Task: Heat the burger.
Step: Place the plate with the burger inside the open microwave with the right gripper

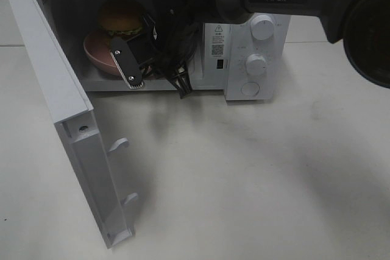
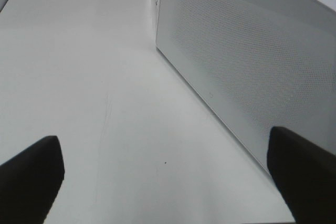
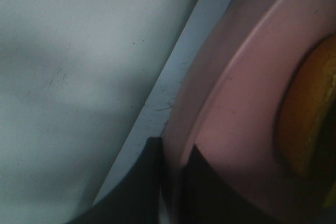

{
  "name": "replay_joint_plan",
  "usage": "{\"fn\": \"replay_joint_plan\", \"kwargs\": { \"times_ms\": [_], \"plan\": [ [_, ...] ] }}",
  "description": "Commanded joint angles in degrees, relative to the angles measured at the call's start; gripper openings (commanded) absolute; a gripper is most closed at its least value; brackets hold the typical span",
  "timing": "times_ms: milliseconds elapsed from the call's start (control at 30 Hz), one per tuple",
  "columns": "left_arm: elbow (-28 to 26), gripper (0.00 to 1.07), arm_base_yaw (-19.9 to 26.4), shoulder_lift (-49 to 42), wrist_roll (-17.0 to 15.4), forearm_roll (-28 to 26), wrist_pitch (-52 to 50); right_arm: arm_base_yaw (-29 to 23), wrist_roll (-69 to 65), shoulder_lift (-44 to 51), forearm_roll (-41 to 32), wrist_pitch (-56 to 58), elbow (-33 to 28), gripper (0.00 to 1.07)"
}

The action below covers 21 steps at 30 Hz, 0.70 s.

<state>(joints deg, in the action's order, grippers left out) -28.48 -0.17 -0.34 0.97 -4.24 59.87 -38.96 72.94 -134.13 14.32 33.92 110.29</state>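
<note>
Well, the burger (image 1: 120, 19) is inside the microwave (image 1: 244, 35), towards the far left of the cavity. It sits on a round pink plate (image 1: 97, 54) whose near rim lies close to the mouth of the oven. The right arm reaches in from the right, and the right gripper (image 3: 174, 148) is clenched on that near rim, with one finger above the lip and one below it. As I read it, the rim is pinched rather than the food so that the soft stack rides in untouched and unsquashed. I cannot tell whether the plate already rests on the cavity floor or hangs just above it. The door (image 1: 49, 59) stands swung wide on the left, its free edge coming towards the near side. That leaves the opening clear for the arm and its bundle of cables. The left gripper (image 2: 167, 182) hovers high over the white table (image 1: 244, 181) with its jaws spread wide and nothing between them. It is just beside a dotted white panel that I take to be the door's outer face. There it is out of the way, yet probably well placed to push the door shut. The burger stands upright, its glossy dome up and the lettuce frill running level below it, so its long axis is level. Being round, it faces no particular way.
</note>
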Motion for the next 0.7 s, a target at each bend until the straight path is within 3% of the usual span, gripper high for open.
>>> {"fn": "replay_joint_plan", "kwargs": {
  "times_ms": [33,300,500,667,700],
  "plan": [
    [0.1,0.98,0.3,-1.4,0.2,-0.5,-0.5,0.1,-0.7,0.2,0.6,-3.2,2.0,0.02],
    [0.1,0.98,0.3,-1.4,0.2,-0.5,-0.5,0.2,-4.4,-3.3,1.6,-3.2,7.1,0.06],
    [0.1,0.98,0.3,-1.4,0.2,-0.5,-0.5,0.5,-5.7,-4.3,1.5,-3.1,7.2,0.12],
    [0.1,0.98,0.3,-1.4,0.2,-0.5,-0.5,0.8,-6.0,-4.3,1.1,-3.4,7.2,0.26],
    [0.1,0.98,0.3,-1.4,0.2,-0.5,-0.5,0.9,-6.3,-4.3,1.1,-3.0,7.1,0.35]
  ]
}}
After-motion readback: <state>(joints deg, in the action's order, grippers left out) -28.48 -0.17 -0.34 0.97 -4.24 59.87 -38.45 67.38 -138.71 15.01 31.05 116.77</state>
